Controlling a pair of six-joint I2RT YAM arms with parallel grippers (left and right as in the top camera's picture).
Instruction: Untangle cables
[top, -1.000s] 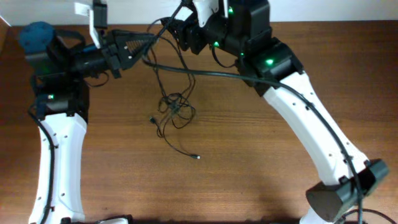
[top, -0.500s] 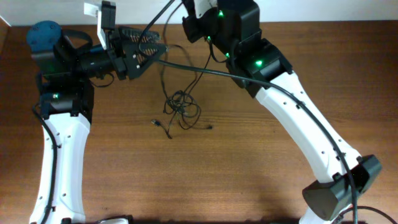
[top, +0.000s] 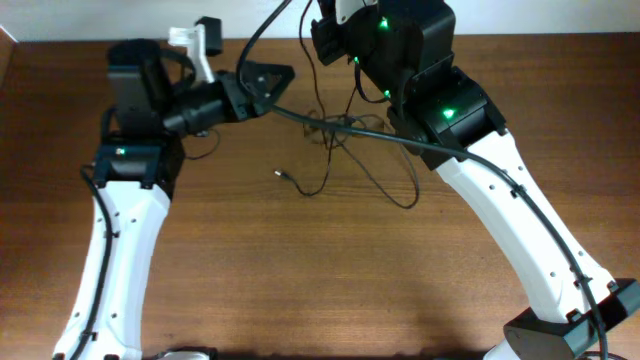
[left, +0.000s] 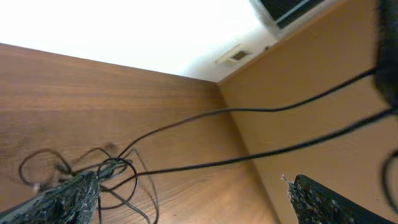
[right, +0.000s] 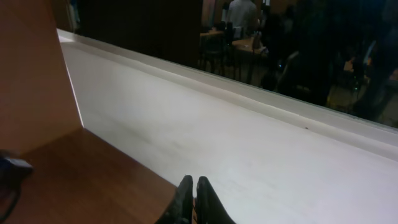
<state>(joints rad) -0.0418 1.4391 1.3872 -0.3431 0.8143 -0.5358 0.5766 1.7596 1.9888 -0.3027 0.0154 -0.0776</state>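
The cables (top: 340, 128) lie as a loose tangle of thin black cords at the table's back middle. One long loop (top: 405, 195) reaches forward and right, and a plug end (top: 280, 175) points left. My left gripper (top: 272, 88) hangs open just left of the tangle. In the left wrist view the tangle (left: 112, 169) lies against the left fingertip (left: 81, 193), with nothing between the jaws of the left gripper (left: 193, 182). My right gripper (top: 322, 28) is shut at the back edge, and a thin cord runs up to it. In the right wrist view the right gripper (right: 194, 182) shows no cord.
A thicker black arm cable (top: 370, 135) crosses over the tangle from left to right. The table's back edge (right: 124, 158) lies just under the right gripper, with a pale ledge (right: 249, 143) behind it. Bare wood (top: 320, 270) fills the front half of the table.
The left gripper opened and let go of the cord, and its arm swung right. The right gripper shut. The tangle moved back and right and spread out.
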